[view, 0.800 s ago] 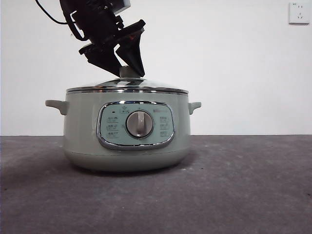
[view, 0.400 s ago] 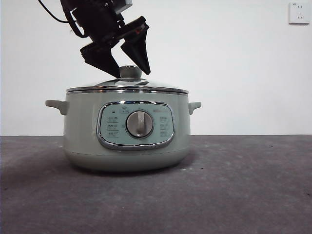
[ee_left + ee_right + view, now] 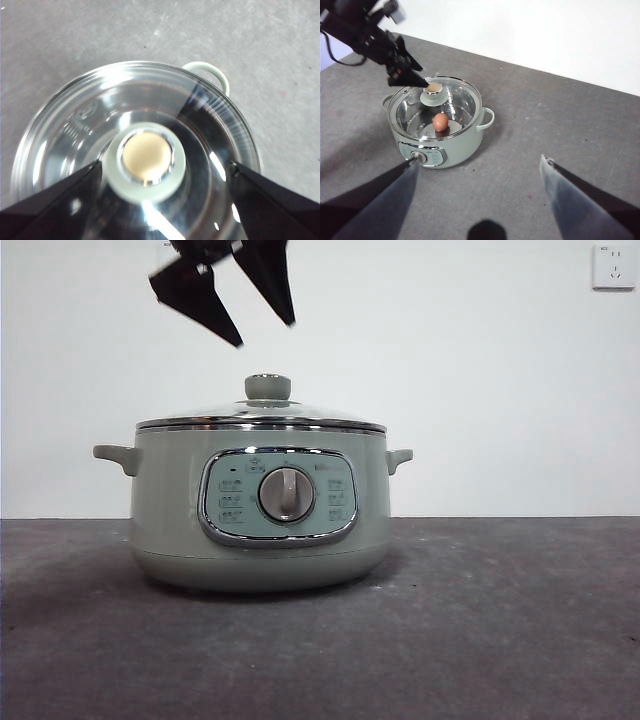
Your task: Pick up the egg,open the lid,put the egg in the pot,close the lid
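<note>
The pale green pot (image 3: 260, 530) stands on the dark table with the glass lid (image 3: 262, 416) seated on it, green knob (image 3: 268, 388) on top. The right wrist view shows the reddish-brown egg (image 3: 440, 121) lying inside the pot (image 3: 462, 145), seen through the lid (image 3: 460, 102). My left gripper (image 3: 265, 332) is open and empty, hanging apart above the knob; in its own view the jaws (image 3: 164, 165) stand wide on either side of the knob (image 3: 146, 160). My right gripper (image 3: 480, 160) is open and empty, high and well away from the pot.
The pot's side handles (image 3: 115, 454) (image 3: 400, 457) stick out left and right. A white wall with a socket (image 3: 612, 266) stands behind. Bare dark table (image 3: 500, 620) lies around the pot.
My left gripper has let go of the lid's knob, opened and risen straight up above it. The lid stays seated on the pot.
</note>
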`<act>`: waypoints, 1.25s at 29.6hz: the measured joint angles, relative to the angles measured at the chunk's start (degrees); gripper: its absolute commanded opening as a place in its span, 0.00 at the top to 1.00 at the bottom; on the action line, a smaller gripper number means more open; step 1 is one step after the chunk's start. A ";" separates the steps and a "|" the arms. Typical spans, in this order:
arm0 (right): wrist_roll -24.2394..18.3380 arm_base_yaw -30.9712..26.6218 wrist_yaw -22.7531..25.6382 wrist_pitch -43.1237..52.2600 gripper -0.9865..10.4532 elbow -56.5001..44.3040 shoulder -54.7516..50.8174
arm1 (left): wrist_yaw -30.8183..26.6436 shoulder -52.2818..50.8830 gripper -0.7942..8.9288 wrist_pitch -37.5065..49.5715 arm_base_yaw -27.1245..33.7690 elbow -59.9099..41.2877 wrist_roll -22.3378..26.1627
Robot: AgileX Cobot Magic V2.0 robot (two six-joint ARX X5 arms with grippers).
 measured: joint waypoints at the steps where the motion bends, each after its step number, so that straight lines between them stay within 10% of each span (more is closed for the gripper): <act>1: 0.02 0.00 0.00 0.00 0.56 -0.02 0.00 | 0.00 -0.33 0.49 -1.92 0.04 1.20 0.00; 17: -0.04 0.00 -1.57 0.00 0.56 -11.56 -0.04 | 1.22 -18.73 0.50 -20.83 -0.09 3.56 -1.99; 22: -0.04 0.00 -3.10 -0.02 0.78 -17.88 0.04 | 3.08 -23.04 0.94 -20.83 -1.46 3.56 -2.36; 24: -0.04 0.00 -3.19 -0.02 0.93 -19.91 0.09 | 3.06 -23.98 0.93 -20.85 -2.10 3.58 -2.38; 37: 2.56 0.00 -2.82 -0.04 0.91 -24.04 1.33 | 3.04 -24.26 0.92 -20.85 -5.44 3.58 -2.56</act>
